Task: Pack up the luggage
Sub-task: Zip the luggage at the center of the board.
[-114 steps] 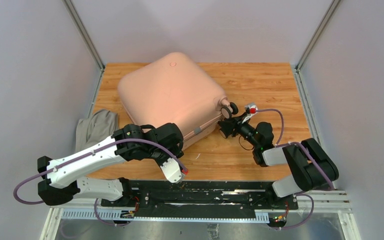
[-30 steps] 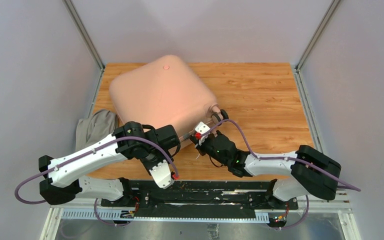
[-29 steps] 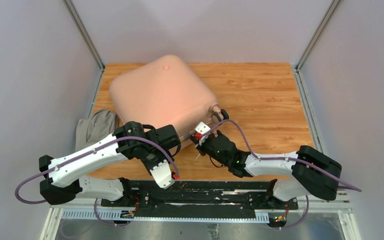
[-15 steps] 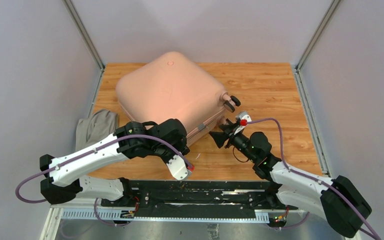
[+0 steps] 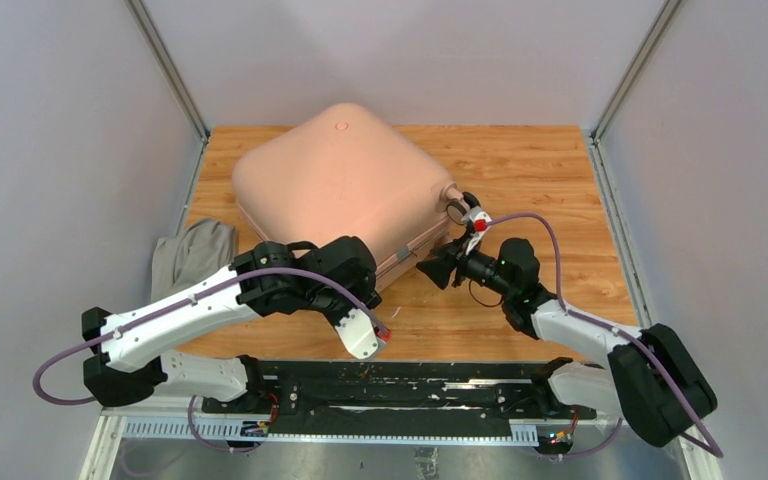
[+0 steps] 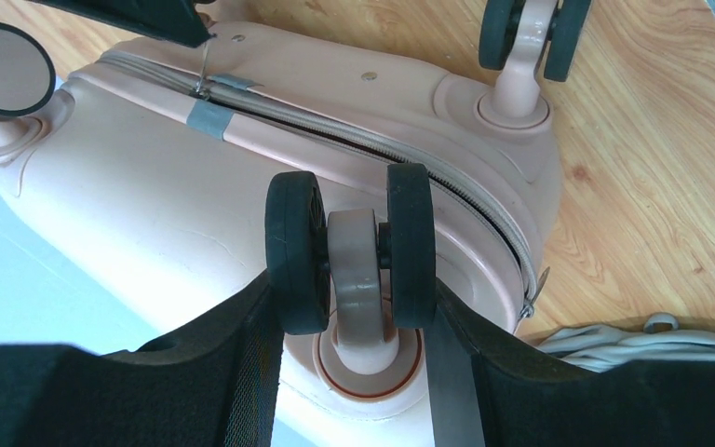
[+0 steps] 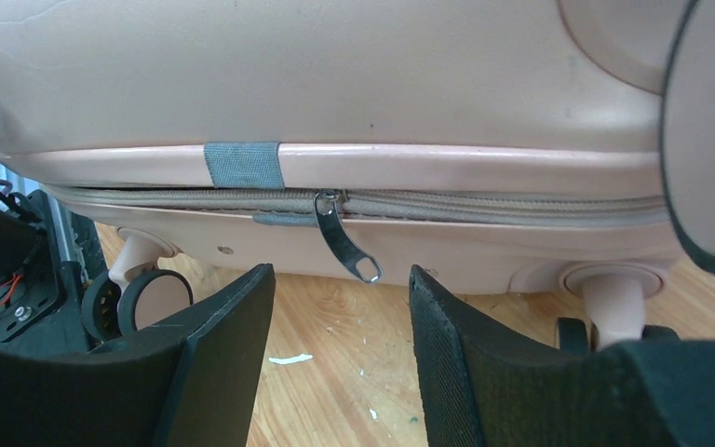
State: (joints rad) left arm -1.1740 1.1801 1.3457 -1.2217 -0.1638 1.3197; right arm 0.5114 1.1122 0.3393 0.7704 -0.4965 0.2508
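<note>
The luggage [image 5: 340,185] is a pale pink hard-shell suitcase lying closed on the wooden table [image 5: 540,190]. My left gripper [image 5: 365,272] is at its near edge. In the left wrist view this gripper [image 6: 354,296] is shut on a twin black caster wheel [image 6: 408,247] of the luggage [image 6: 149,205], one finger on each side. My right gripper [image 5: 428,268] points at the same edge, further right. In the right wrist view it [image 7: 340,284] stands open, and the metal zipper pull [image 7: 344,237] hangs free just ahead of its fingers, from the luggage's zipper seam.
A grey cloth bundle [image 5: 195,255] lies at the table's left edge beside the left arm. A grey tape patch [image 7: 242,164] sits on the zipper seam. The cloth [image 6: 633,340] lies on the wood near the gripped wheel. More luggage wheels [image 5: 463,205] stick out beside the right gripper.
The right gripper, at the zipper seam a second ago, has opened wider and swung right along the luggage edge. The luggage has shifted right and back, with the left gripper still on its wheel.
</note>
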